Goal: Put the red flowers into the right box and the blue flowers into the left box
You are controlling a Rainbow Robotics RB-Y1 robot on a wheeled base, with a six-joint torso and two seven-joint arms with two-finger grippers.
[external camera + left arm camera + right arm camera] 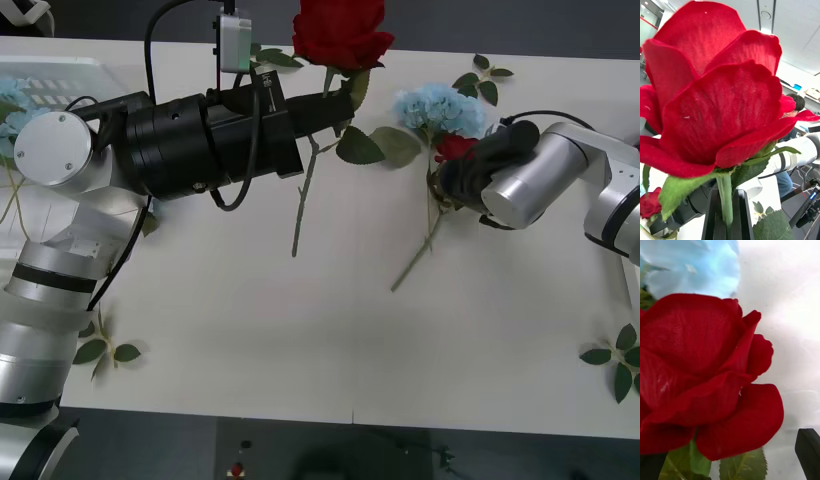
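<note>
My left gripper point(338, 102) is shut on the stem of a red flower point(342, 32), a rose held up above the table's far middle with its stem point(303, 195) hanging down. In the left wrist view its head point(715, 93) is close up and the black fingers point(713, 217) clamp the stem. My right gripper point(448, 185) is open around a second red rose point(456, 147) lying on the table against a blue flower point(438, 107). That rose point(703, 375) sits between the fingers point(807, 452), with the blue flower point(692, 266) behind. The left box point(60, 70) at far left holds blue flowers point(10, 100). The right box is out of view.
Loose green leaf sprigs lie at the far right point(482, 75), the near right edge point(615, 360) and near left point(105, 348). Large leaves point(378, 146) spread between the two roses. The white table point(300, 330) is bare in its near middle.
</note>
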